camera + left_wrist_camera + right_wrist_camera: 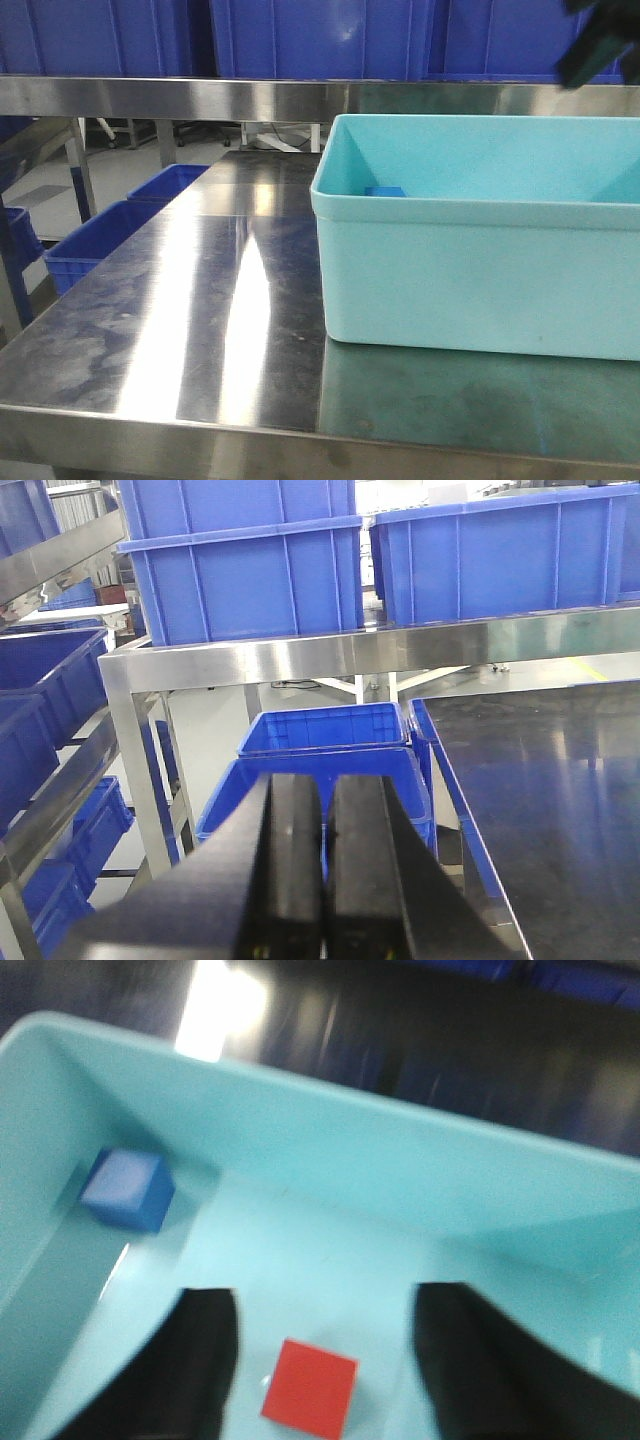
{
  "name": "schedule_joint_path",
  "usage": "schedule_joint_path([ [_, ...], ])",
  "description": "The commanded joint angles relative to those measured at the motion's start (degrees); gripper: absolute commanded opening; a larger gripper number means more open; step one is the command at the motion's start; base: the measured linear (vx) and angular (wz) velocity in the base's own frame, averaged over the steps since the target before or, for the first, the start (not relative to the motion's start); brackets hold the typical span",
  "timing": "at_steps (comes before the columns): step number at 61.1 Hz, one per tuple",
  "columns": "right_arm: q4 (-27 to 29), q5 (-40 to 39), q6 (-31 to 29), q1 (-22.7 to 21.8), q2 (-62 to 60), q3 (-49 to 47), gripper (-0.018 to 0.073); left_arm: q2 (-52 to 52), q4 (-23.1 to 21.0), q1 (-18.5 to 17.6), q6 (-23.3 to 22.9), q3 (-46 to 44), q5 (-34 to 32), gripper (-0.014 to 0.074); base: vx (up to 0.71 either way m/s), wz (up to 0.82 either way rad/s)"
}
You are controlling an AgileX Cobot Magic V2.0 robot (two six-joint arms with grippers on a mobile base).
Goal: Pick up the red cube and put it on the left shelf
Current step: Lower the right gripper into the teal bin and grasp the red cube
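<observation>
1. Right gripper point(325, 1310): jaws wide apart, holding nothing, over the floor of the turquoise tub point(400, 1160).
2. Red cube point(310, 1388): on the tub floor between the fingers, touching neither.
3. Blue block point(127, 1190): in the tub corner, well apart from the cube.
4. Left gripper point(325, 820): fingers pressed together, empty, facing the left shelf point(350, 655) and its blue crates point(250, 570).

The left claw point(325, 815) is pointing forward and roughly level, its two black fingers point(295, 860) pressing together with only a thin seam between them, gripping nothing; the right claw point(330, 1305) is slanting forward and down, its dark fingers point(200, 1360) standing wide apart and blurred; a dark, blurred part of the right arm point(600, 45) is showing at the upper right edge of the front view.
</observation>
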Motion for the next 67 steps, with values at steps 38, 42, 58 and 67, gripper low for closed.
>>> schedule_joint_path([
  [38,-0.1,0.2,0.0,1.0,6.7,-2.2,0.0611,0.5,0.0,-0.2,0.1,1.3,-4.8,0.0106,0.00,0.03],
  [42,-0.1,0.2,0.0,1.0,7.4,-2.2,0.0611,0.5,0.0,-0.2,0.1,1.3,-4.8,0.0106,0.00,0.00],
  [58,-0.1,0.3,0.0,1.0,10.3,-2.2,0.0611,0.5,0.0,-0.2,0.1,1.3,-4.8,0.0106,0.00,0.00],
  [67,-0.1,0.3,0.0,1.0,11.9,-2.2,0.0611,0.5,0.0,-0.2,0.1,1.3,-4.8,0.0106,0.00,0.00],
])
